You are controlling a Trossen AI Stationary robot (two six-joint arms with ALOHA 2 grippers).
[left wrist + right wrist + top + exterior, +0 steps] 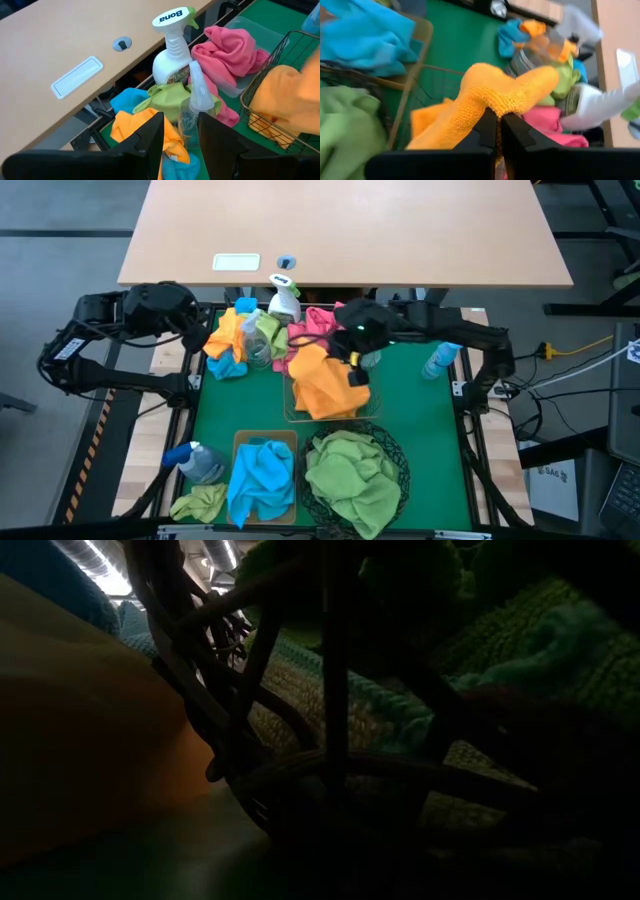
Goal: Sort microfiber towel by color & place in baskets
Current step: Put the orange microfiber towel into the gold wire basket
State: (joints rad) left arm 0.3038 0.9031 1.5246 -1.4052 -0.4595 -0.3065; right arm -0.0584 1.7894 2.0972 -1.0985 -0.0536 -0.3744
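Note:
My right gripper (pixel 352 360) is shut on an orange towel (pixel 325 385) over the wire basket (pixel 290 408) at mid-table, which holds more orange cloth. My left gripper (pixel 207 332) stands open at the far left, above a pile of orange, blue and green towels (pixel 235 340). A clear spray bottle (pixel 192 105) stands just ahead of its fingers. Pink towels (pixel 315 322) lie in a clear bin at the far edge. Blue towels fill the tan bin (pixel 262 472). Green towels fill the round black mesh basket (pixel 355 470). My right gripper pinches a bunched fold of the orange towel (pixel 495 106) between its two fingers. The fingers slant down from the table's right side. The towel humps up past the fingertips and drapes down on both sides toward the wire basket (pixel 435 70), slack.
A white spray bottle (pixel 283 298) stands by the far pile. A blue-capped bottle (pixel 438 360) stands at the right, and another bottle (pixel 195 462) at the near left beside a loose green towel (pixel 200 502). A wooden desk (pixel 350 230) lies beyond the far edge. The mesh basket's wires (pixel 330 690) fill the low view.

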